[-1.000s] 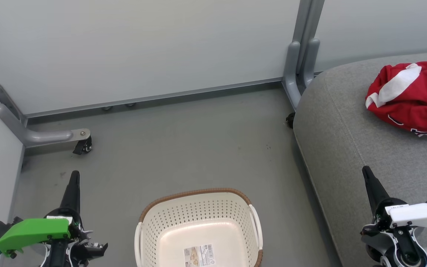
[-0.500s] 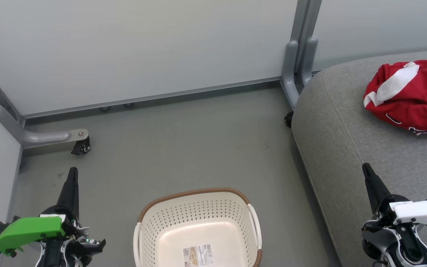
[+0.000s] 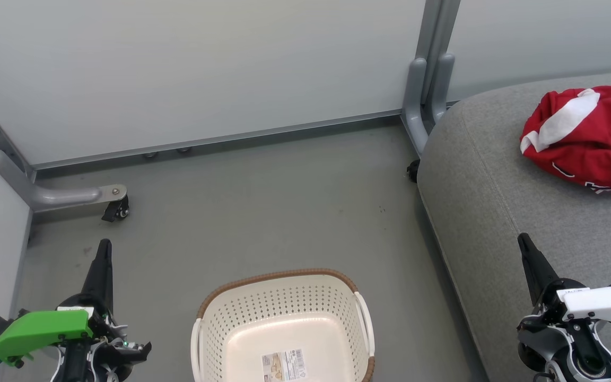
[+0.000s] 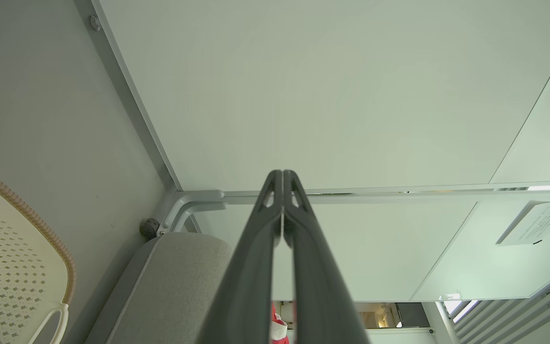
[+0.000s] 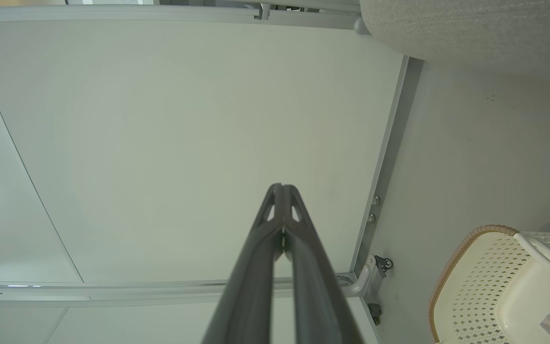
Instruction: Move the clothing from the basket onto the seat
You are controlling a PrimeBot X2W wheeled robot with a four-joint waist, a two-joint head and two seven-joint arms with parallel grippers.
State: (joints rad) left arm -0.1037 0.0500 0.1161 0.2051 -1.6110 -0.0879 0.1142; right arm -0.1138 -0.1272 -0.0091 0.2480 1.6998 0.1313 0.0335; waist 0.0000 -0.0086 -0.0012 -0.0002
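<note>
The red clothing (image 3: 586,139) lies bunched on the light-grey seat (image 3: 502,212) at the right, its broad white band on top. A sliver of the red clothing (image 4: 277,329) also shows in the left wrist view. The cream basket (image 3: 284,329) with its brown rim stands on the floor at the bottom centre, holding only a paper label. My left gripper (image 3: 105,245) is shut at the lower left, over the floor beside the basket. My right gripper (image 3: 522,239) is shut at the lower right, above the seat's front part. Both hold nothing.
Pale partition panels stand behind and to the left. A grey frame foot with a castor (image 3: 117,209) juts onto the floor at the left. A grey post (image 3: 427,101) stands next to the seat's back corner. Bare grey floor (image 3: 263,212) lies between basket and wall.
Between one second and half a second ago the whole head picture shifted a little, so the camera moved. Both grippers stay shut and the clothing has not moved.
</note>
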